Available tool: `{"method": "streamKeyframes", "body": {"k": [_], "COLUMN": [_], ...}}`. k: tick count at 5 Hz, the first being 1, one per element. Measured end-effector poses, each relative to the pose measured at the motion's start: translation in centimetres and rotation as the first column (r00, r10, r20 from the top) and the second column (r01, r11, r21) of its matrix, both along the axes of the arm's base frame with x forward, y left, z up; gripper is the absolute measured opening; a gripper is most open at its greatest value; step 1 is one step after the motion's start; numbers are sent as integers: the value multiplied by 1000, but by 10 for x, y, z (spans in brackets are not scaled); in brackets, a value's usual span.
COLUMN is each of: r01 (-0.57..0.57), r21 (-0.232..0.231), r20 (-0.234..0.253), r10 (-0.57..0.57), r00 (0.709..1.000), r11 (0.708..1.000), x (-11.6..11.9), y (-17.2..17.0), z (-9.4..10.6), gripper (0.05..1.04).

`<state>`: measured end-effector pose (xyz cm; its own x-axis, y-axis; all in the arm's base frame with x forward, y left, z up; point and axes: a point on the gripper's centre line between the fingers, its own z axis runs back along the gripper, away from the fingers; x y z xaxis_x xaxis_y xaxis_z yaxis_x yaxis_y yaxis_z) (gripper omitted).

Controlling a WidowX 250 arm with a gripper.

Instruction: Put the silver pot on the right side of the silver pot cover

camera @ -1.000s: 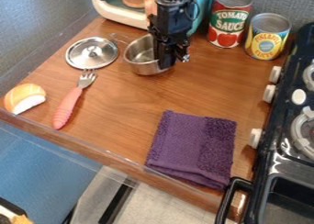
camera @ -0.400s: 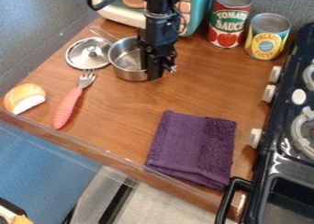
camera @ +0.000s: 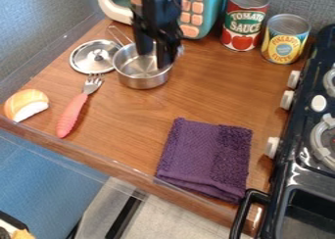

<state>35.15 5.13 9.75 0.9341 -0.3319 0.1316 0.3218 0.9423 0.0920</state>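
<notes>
The black gripper (camera: 155,56) hangs over the back part of the silver pot (camera: 142,77), its two fingers apart and nothing visibly held between them. The pot stands upright on the wooden counter, with its thin wire handle pointing to the back left. Close by on the left lies the round silver pot cover (camera: 88,62), knob up, just beside the pot's left rim. The gripper hides some of the pot's back rim.
Below the cover lies a fork with a pink handle (camera: 71,116), and a toy salmon sushi sits farther left. A purple cloth (camera: 205,157) is at the front. Two cans (camera: 245,20), a teal toy oven (camera: 212,12) and a stove (camera: 298,169) border the counter.
The pot has shifted left and slightly toward the front, closer to the cover. The gripper moved left with it, then up and back, and its fingers now show apart.
</notes>
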Motion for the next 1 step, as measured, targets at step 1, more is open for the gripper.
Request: {"method": "streamKeyframes", "body": {"k": [1], "r01": [-86], "r21": [25], "r20": [83], "r10": [83], "r00": [993], "r11": [996], "x": [-28], "y": [16], "z": [32], "gripper": [1014]}}
